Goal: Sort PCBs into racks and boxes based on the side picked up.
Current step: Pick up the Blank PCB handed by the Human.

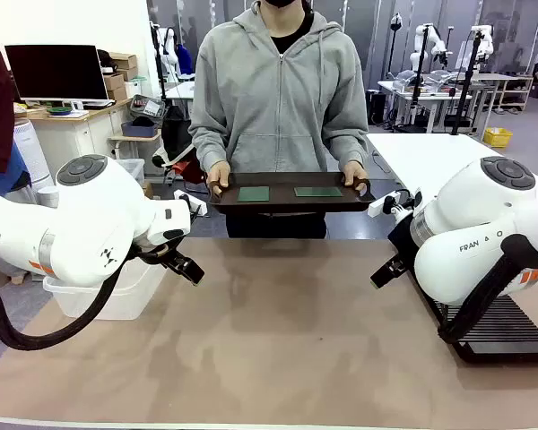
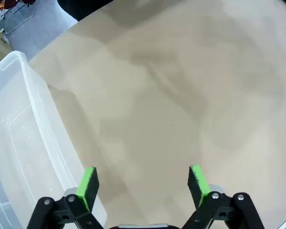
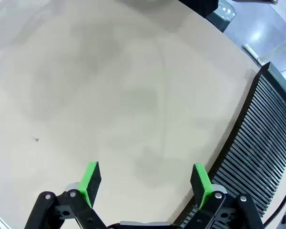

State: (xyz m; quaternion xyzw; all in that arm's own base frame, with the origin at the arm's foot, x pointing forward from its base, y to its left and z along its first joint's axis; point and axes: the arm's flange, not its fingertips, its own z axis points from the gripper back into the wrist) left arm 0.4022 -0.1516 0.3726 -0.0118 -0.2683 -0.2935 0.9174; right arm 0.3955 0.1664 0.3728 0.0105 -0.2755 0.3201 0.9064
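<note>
Boards come first: two thin dark-green ones lie flat and side by side, apart from each other, on a dark tray [image 1: 287,205] that a person holds by its handles at the far edge of the counter [image 1: 278,349]. One board [image 1: 254,193] lies toward the robot's left and the other board [image 1: 317,192] toward its right.

They look light and stiff, with hard, smooth faces that would probably slip under a loose pinch. Lying flat, they offer no raised edge, so my guess is that the best hold is across a short edge or a corner, with the pads squeezing the two faces. Any components on them are too small to make out, so a gentle grip seems wise.

The left gripper [image 2: 143,180] hangs over bare counter with its green pads spread wide and nothing between them. A clear plastic tub [image 2: 19,138] sits just beside it, at the counter's left edge.

The right gripper [image 3: 146,179] is likewise spread and empty over the counter. A black slotted rack [image 3: 269,138] sits close by on the counter's right side.

The person's hands [image 1: 219,174] wrap the tray handles, just outside the boards. The tray's rim and those hands are what a reaching arm would have to avoid, and the tray is hand-held, so it may shift.
</note>
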